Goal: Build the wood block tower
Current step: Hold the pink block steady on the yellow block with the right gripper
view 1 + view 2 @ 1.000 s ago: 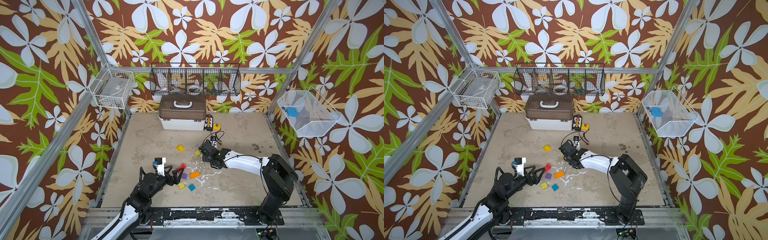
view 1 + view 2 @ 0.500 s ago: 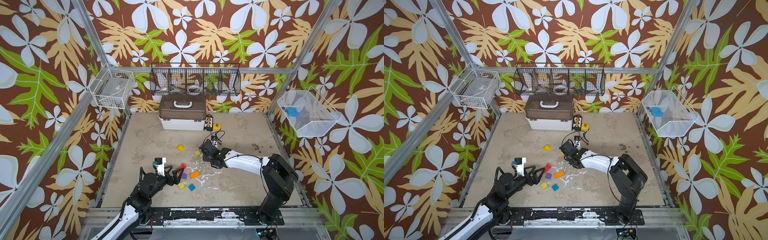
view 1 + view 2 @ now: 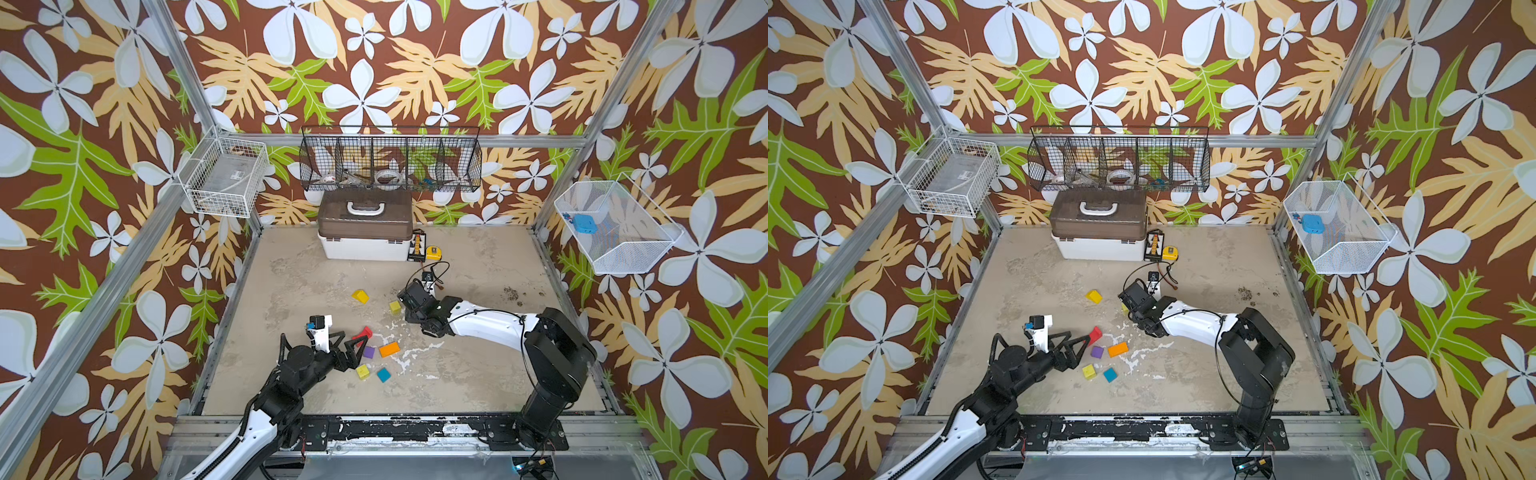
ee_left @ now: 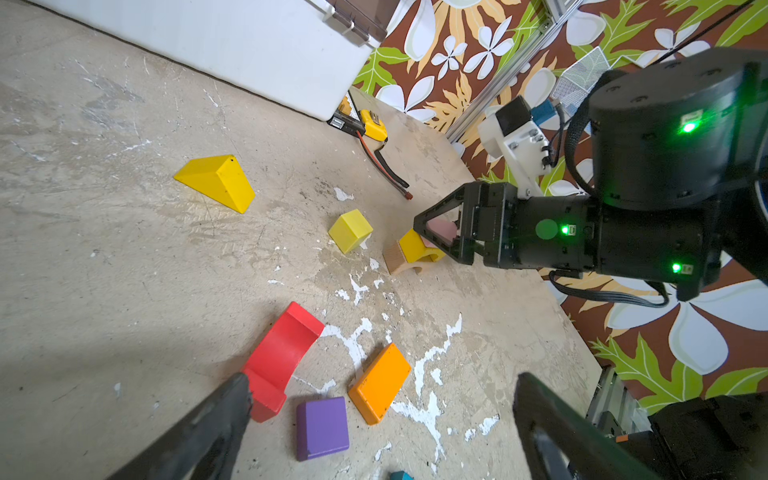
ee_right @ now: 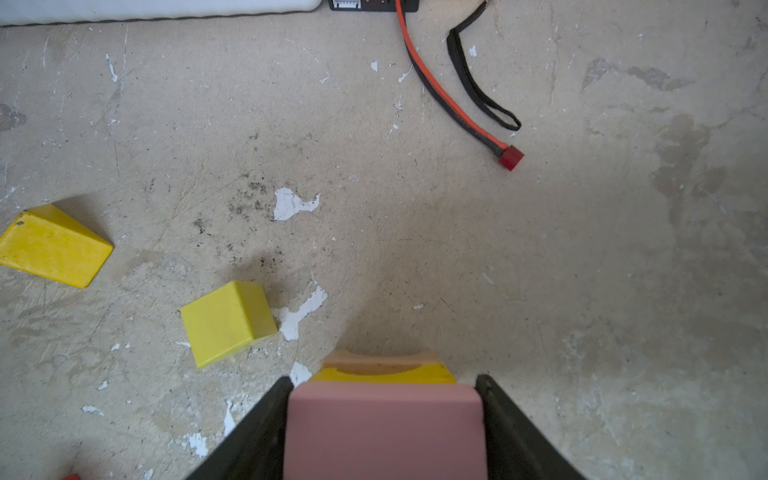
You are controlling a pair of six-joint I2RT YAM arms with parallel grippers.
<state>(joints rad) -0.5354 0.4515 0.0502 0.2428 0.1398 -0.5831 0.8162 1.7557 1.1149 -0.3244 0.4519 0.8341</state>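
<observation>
1. Gripping a pink block [image 5: 384, 432] between both jaws, the right gripper [image 5: 382, 379] holds it just over a yellow arch [image 4: 415, 248], which sits on a wood block [image 4: 395, 261].
2. Left gripper [image 4: 380, 384]: jaws spread wide, holding nothing.
3. Red arch [image 4: 282, 357] lies right at one left fingertip.
4. Orange block [image 4: 374, 392] and purple block [image 4: 322, 428] lie between the left jaws, touching neither.

The tabletop [image 5: 582, 249] in front of the white box [image 3: 365, 249] looks rough and matt, its coating chipped to white flecks. The box is smooth plastic under a translucent brown lid [image 3: 345, 226]. The pink block [image 5: 384, 432] and yellow cube [image 5: 226, 322] wear smooth matt paint; the plain arch [image 4: 395, 261] shows bare wood.
</observation>
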